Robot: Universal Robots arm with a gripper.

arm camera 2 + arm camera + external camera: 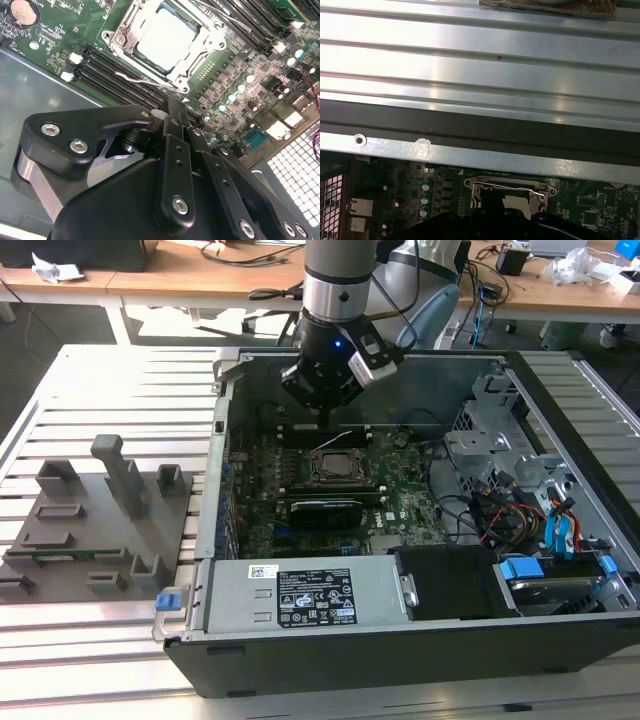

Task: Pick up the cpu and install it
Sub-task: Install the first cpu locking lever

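Second wrist view: cpu point(165, 37) seated in socket just beyond tool point(172, 112), tips together, holding nothing.

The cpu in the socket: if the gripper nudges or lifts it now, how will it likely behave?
The cpu looks like a thin, flat metal-topped square, so probably stiff and light. Its smooth, shiny top suggests it may be slippery. It lies within the socket frame, so a sideways nudge would likely be stopped by that rim rather than sliding it.
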